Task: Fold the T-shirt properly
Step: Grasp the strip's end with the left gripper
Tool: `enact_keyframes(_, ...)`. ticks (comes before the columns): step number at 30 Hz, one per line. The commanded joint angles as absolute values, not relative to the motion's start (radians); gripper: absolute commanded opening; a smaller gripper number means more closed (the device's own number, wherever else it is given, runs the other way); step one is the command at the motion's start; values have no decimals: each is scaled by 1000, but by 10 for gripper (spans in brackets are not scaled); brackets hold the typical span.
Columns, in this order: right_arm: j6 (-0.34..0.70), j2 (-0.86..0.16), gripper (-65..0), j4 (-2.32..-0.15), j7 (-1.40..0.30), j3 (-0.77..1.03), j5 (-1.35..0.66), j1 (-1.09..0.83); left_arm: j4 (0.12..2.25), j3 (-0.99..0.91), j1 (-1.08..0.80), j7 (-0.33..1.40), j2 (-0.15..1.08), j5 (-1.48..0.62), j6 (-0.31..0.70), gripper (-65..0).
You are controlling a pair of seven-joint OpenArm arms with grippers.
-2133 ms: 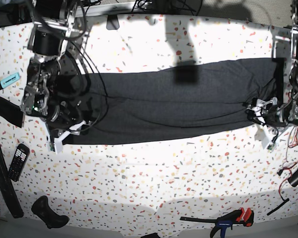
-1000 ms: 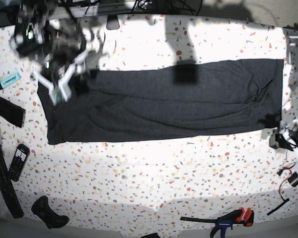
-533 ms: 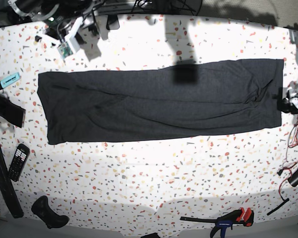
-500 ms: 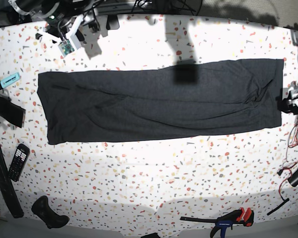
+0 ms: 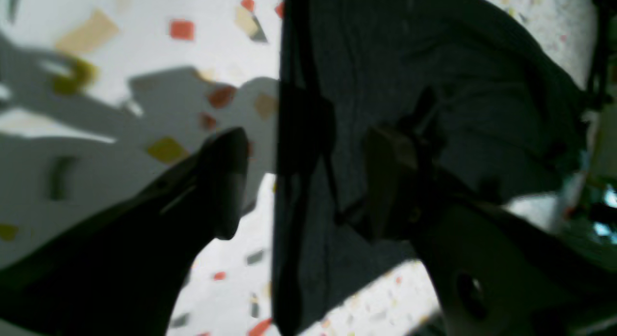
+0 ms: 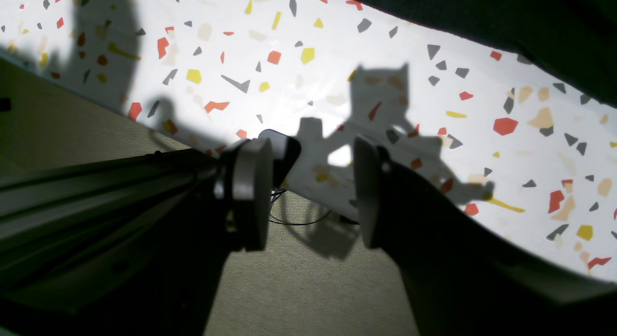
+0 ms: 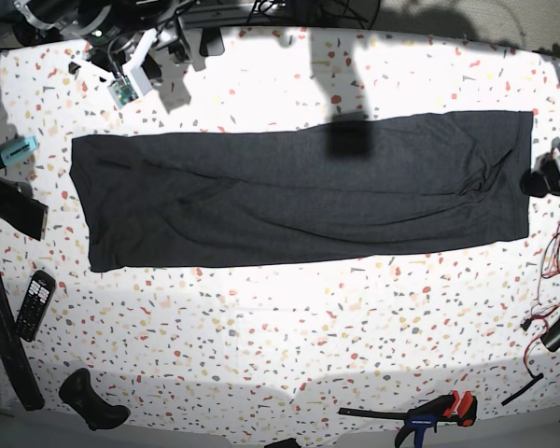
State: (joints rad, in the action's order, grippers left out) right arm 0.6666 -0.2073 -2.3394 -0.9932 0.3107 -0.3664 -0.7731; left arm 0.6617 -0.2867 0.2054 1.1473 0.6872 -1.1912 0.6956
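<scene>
**Mia:** Where is the big dark grey soft T-shirt (image 7: pixel 299 191)?

**Ben:** It lies flat in the middle of the white speckled table (image 7: pixel 289 317), in the base view. It is folded into one long wide band. It runs from the left side of the picture to the right side, with some soft wrinkles in it.

**Mia:** What is the left gripper (image 5: pixel 303 181) doing?

**Ben:** In the left wrist view its two dark fingers (image 5: pixel 224 181) stand wide apart. The edge of the shirt shows between them, but it is blurry and I cannot tell if they touch it. In the base view this gripper is at the right edge of the picture, just beside the right end of the shirt.

**Mia:** And the right gripper (image 6: pixel 308 191)?

**Ben:** Its fingers (image 6: pixel 248 191) have a gap between them with nothing in it. Under them I see the table edge and a grey-green floor. In the base view that gripper is in the upper left corner, well apart from the shirt.

**Mia:** What else is on the table?

**Ben:** At the left edge there is a light blue marker pen (image 7: pixel 17 149), a flat black strap (image 7: pixel 9 205) and a black calculator with buttons (image 7: pixel 34 303). A black lumpy handle thing (image 7: pixel 91 399) sits in the lower left. A black clamp with red and blue parts (image 7: pixel 420 413) lies at the bottom right.
</scene>
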Motion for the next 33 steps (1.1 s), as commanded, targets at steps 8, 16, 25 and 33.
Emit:
enact_keyframes(8,674,-213,-383,-2356,-980,314,-379,-778,670,-287,165,1179,634,-1179,698,-279)
enact_keyframes(16,674,-213,-383,-2356,-980,314,-379,-778,713,-287,166,1192,629,-1180,698,-279)
enact_keyframes(25,674,-213,-383,-2356,-980,314,-379,-778,714,-287,165,1204,623,-1180,698,-301)
enact_keyframes(33,674,-213,-383,-2356,-980,314,-379,-778,714,-287,146,1196,601,-1180,698,-331)
